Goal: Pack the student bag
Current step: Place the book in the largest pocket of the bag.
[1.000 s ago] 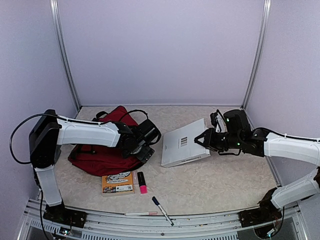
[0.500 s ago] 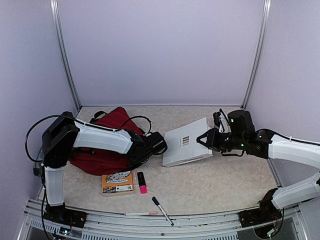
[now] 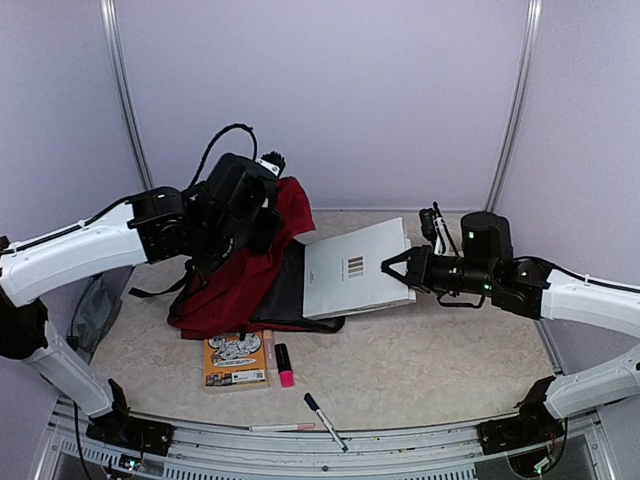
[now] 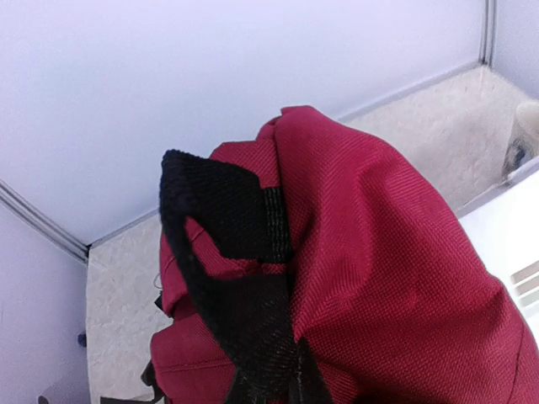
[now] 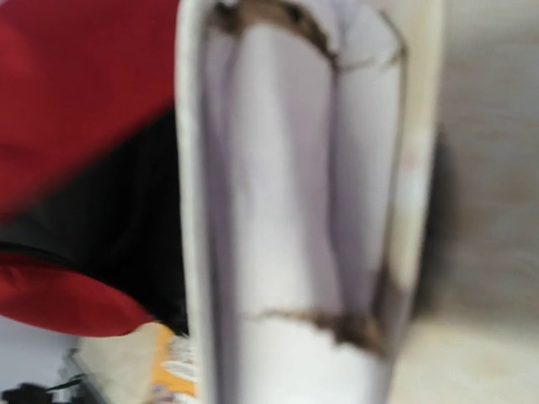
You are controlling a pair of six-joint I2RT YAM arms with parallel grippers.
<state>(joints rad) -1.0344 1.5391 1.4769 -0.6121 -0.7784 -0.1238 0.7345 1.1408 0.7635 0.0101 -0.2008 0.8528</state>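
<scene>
Nearest the arm bases, at the table's (image 3: 450,360) front edge, lie a slim pale pen (image 3: 282,427) and, just right of it, a dark-capped white pen (image 3: 325,421), set at an angle. Just beyond them are a flat orange printed booklet (image 3: 236,360) and a short pink highlighter w/ black cap (image 3: 285,366), side by side and just apart.

Mid-table, left of ctr, is the student bag (image 3: 235,275), a large dark red fabric backpack w/ black straps. Its base rests on the beige speckled tabletop just behind the booklet, and its top end is hoisted clear of the surface. The mouth gapes toward the right, showing a dark inner face.

A flat white rectangular book w/ black bars on its cover (image 3: 350,268) is tilted, its left edge overlapping that dark opening; can't tell if it's actually inside. The right gripper (image 3: 395,268) is clamped on the book's right edge, and the wrist cam shows the book's edge filling the space btwn the jaws.

Further back, the left gripper (image 3: 268,200) is pinched tight at the bag's raised top, fingers closed on black webbing. Its wrist cam is filled w/ red weave and a black webbing strap (image 4: 227,252).

Bkgd: plain lilac walls (image 3: 320,100).
</scene>
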